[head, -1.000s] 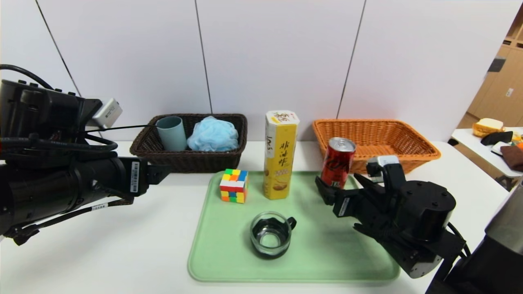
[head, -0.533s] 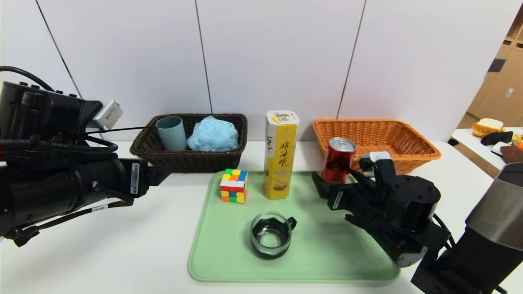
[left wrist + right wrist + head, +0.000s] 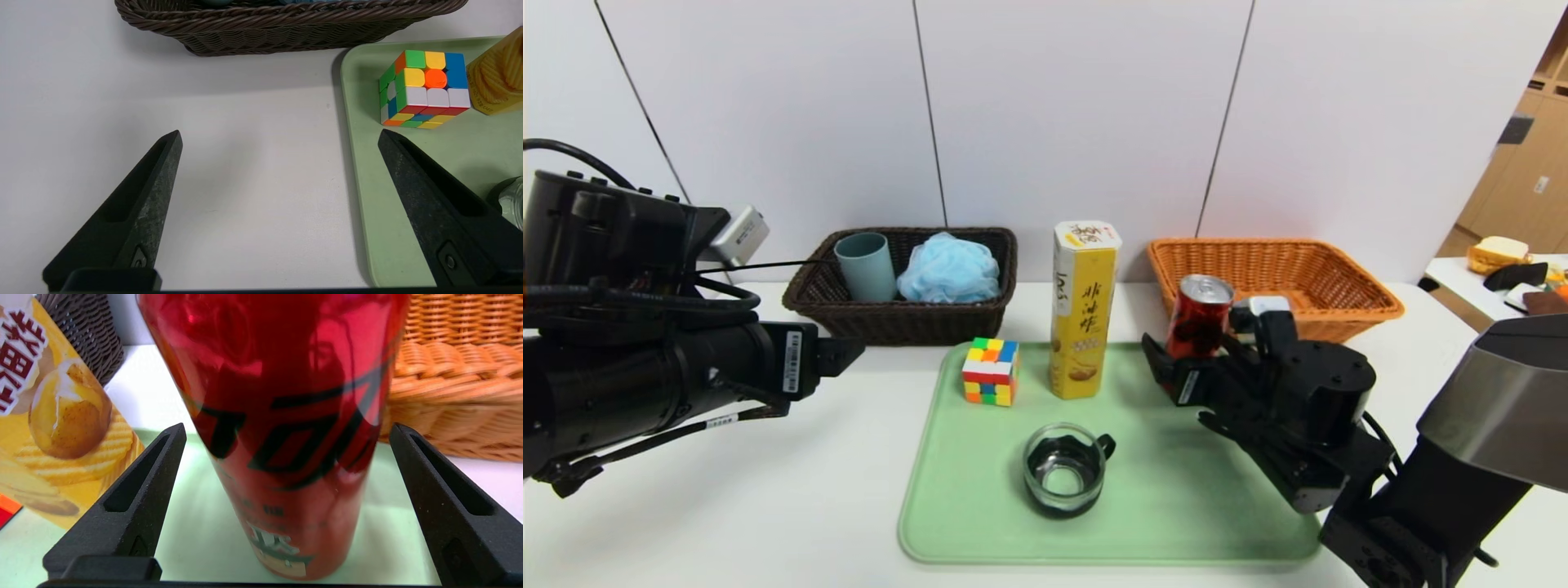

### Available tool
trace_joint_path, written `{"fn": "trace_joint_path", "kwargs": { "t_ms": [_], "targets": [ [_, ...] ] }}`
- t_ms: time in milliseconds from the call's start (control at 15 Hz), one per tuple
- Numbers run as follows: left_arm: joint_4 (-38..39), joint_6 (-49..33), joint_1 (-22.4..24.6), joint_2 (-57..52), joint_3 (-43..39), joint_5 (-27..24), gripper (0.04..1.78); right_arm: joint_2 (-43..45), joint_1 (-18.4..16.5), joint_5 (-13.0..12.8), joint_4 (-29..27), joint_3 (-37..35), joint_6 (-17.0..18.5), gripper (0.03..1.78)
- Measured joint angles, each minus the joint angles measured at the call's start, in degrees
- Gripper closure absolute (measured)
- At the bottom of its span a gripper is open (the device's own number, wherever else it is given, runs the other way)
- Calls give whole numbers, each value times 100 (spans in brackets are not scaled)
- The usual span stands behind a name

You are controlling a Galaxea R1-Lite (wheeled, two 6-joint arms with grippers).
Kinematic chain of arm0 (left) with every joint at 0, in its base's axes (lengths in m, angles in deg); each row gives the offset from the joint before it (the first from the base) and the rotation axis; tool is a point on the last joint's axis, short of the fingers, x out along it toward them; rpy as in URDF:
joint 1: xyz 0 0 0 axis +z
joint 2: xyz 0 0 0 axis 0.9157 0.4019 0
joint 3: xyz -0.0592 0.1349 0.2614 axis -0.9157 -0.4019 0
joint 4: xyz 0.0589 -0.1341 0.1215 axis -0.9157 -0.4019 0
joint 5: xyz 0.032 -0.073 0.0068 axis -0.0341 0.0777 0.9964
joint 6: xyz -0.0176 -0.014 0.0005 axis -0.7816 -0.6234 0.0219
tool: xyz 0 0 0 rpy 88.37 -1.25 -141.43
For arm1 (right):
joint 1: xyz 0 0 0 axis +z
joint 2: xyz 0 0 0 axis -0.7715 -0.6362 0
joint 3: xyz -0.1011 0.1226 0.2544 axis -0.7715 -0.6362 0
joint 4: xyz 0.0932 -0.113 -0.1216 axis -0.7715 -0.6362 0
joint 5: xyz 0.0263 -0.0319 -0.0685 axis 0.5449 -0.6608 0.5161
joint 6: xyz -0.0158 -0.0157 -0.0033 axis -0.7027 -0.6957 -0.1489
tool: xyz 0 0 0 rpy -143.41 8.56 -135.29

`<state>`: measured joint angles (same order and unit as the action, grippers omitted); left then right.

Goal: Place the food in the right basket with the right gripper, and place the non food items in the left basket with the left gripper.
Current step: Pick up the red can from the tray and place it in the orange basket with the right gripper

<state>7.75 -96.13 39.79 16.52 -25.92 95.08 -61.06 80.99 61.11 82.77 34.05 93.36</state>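
Observation:
The red can [image 3: 1199, 320] stands on the green tray [image 3: 1176, 506], in front of the orange-tan basket [image 3: 1339, 282]. My right gripper [image 3: 1188, 359] is open with its fingers on either side of the can [image 3: 286, 437], not touching it. The yellow carton [image 3: 1082, 310], puzzle cube [image 3: 990, 371] and glass mug [image 3: 1066, 469] stand on the tray. The blue-grey cup [image 3: 867, 267] and blue sponge [image 3: 949, 268] lie in the dark brown basket [image 3: 915, 322]. My left gripper [image 3: 278, 136] is open and empty above the table left of the tray, the cube [image 3: 425, 87] ahead of it.
A side table [image 3: 1503, 302] with bread and dark items stands at the far right. The white wall runs close behind both baskets. The dark basket's rim [image 3: 286, 16] shows ahead of my left gripper, and the orange basket [image 3: 457, 375] beside the can.
My right gripper has moved forward, so the can now sits deeper between its open fingers. The left arm has barely moved.

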Motion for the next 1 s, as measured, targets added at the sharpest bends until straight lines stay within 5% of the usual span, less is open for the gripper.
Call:
{"fn": "trace_joint_path", "kwargs": {
  "t_ms": [133, 467, 1000],
  "targets": [
    [2, -2, 6, -2, 0, 6, 13, -59, -2, 0, 5, 116, -2, 10],
    [0, 11, 23, 9, 0, 0, 13, -116, -5, 1, 6, 155, -13, 83],
    [-4, 15, 23, 48, 9, -9, 13, 193, 4, 50, -41, 88, 66, 86]
  ]
}}
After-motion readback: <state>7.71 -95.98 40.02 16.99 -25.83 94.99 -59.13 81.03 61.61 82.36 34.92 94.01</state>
